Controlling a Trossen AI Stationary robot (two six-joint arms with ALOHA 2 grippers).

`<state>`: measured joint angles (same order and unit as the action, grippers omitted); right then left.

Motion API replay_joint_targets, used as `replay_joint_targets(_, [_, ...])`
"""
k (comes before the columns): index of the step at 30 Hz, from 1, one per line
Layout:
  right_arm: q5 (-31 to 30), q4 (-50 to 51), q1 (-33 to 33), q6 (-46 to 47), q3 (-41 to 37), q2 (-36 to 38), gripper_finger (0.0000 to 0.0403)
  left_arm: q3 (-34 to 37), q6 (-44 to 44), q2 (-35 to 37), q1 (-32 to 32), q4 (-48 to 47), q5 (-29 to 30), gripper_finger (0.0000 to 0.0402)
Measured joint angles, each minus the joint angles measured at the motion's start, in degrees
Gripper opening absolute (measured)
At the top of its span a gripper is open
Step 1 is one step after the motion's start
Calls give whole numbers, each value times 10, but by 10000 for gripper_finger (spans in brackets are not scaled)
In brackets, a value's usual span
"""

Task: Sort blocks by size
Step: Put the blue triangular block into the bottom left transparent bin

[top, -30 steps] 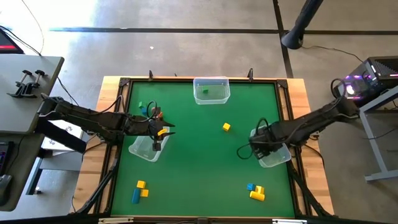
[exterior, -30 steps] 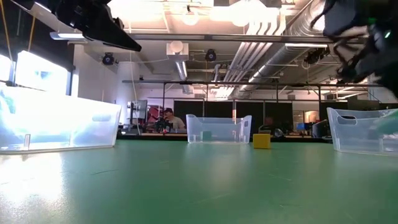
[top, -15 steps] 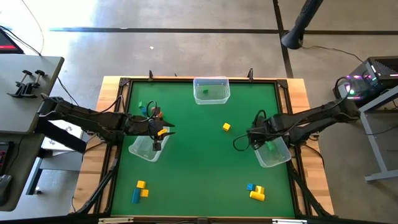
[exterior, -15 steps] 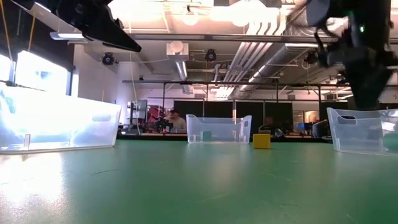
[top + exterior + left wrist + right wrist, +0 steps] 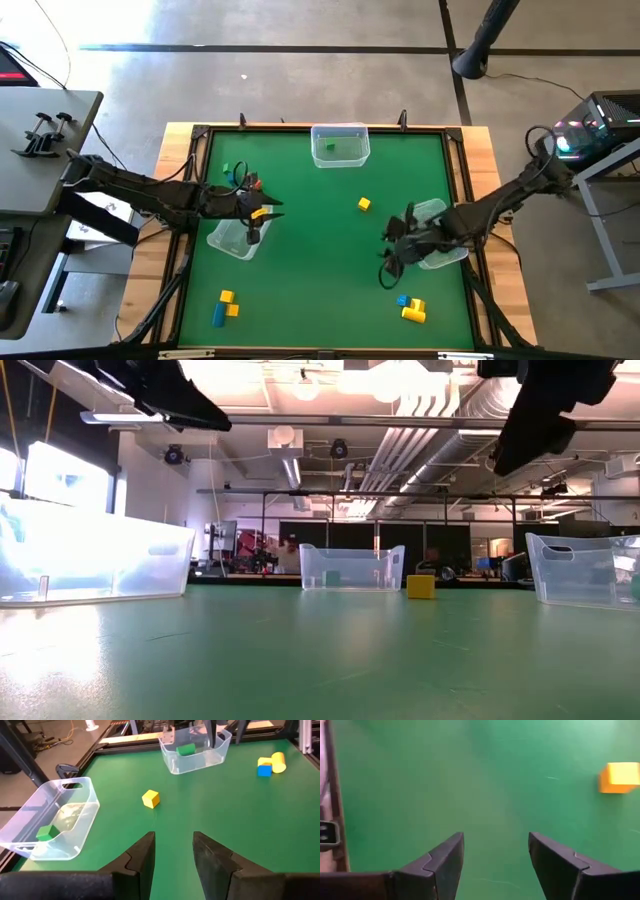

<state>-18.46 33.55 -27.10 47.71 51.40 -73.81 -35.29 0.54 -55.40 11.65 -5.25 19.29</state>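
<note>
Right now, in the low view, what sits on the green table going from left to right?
Large clear bin at the left edge → smaller clear bin with a green block inside → yellow cube → clear bin at the right edge.

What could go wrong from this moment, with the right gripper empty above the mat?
1. The right gripper hangs open near a tight cluster of a blue block and yellow blocks; reaching in may push neighbours or pick two.
2. Its arm passes over the right bin and might knock it.
3. The left gripper waits above the left bin.
</note>
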Motion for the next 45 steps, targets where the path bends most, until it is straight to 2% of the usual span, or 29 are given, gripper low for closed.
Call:
replay_joint_targets(4, [10, -3, -9, 1, 0, -25, 217, 0, -4, -5, 19, 27, 0, 117])
replay_joint_targets(7, [59, 4, -9, -5, 0, -43, 217, 0, -4, -19, 30, 64, 2, 117])
replay_joint_targets(9, [79, 2, -9, -40, -1, -57, 217, 0, -4, -36, 37, 95, 8, 117])
replay_joint_targets(14, [79, -53, 1, -169, -1, -108, 217, 0, -4, -103, 47, 180, 9, 117])
replay_joint_targets(17, [158, -76, 24, -195, 0, -138, 217, 0, -4, -148, 53, 217, 10, 117])
replay_joint_targets(21, [229, -10, 40, -191, 28, -177, 218, 0, -4, -201, 57, 260, 9, 117])
replay_joint_targets(27, [307, 117, 30, -123, 89, -230, 218, 0, -4, -242, 57, 287, 10, 117])
replay_joint_targets(33, [342, 102, -12, -29, 99, -246, 218, 0, -5, -247, 57, 284, 11, 117])
replay_joint_targets(40, [299, 100, -57, 70, 97, -245, 220, 0, 1, -247, 57, 269, 11, 117])
replay_joint_targets(45, [282, 104, -79, 126, 97, -245, 255, 0, 16, -247, 57, 268, 11, 117])
